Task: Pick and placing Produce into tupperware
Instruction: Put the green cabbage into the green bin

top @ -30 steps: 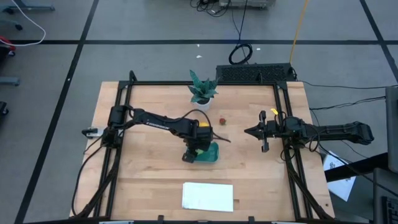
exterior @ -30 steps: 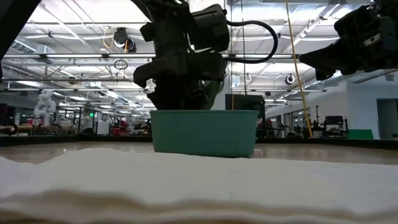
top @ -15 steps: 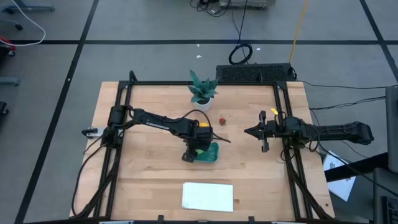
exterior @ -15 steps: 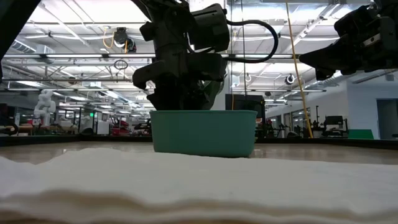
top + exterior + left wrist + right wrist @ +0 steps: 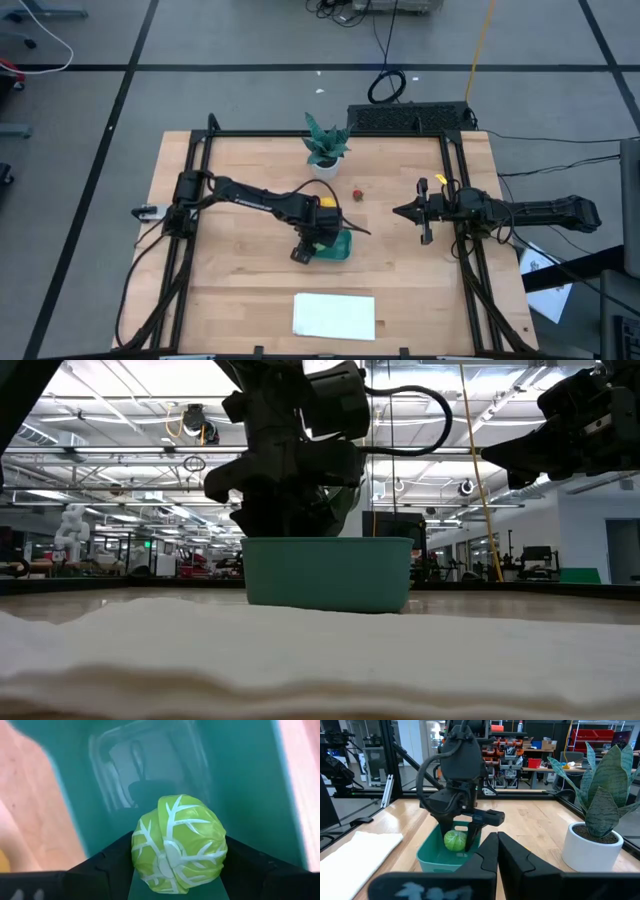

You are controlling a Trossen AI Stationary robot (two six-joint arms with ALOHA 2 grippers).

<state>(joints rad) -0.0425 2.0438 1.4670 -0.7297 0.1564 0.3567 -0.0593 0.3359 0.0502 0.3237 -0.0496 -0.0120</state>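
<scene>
My left gripper hangs over the teal tupperware, shut on the round light-green piece, which has white leaf veins. From the right wrist view the piece sits at about rim height of the tupperware. The small dark red piece lies on the table toward the far edge. A yellow patch shows beside the tupperware; I cannot tell what it is. My right gripper waits shut at the table's right, above the surface. My left gripper pinches the light-green piece between its two fingers, one on each side of the ball. The fingers come from above, pointing down. The ball is lifted clear over the tupperware's floor.
A spiky green plant in a white pot stands near the far edge. A white flat sheet lies near the near edge, filling the front of the low view. Black frame rails run along both sides.
My left arm's wrist has shifted a little over the tupperware, with the light-green piece still between its fingers. The right arm has kept still.
</scene>
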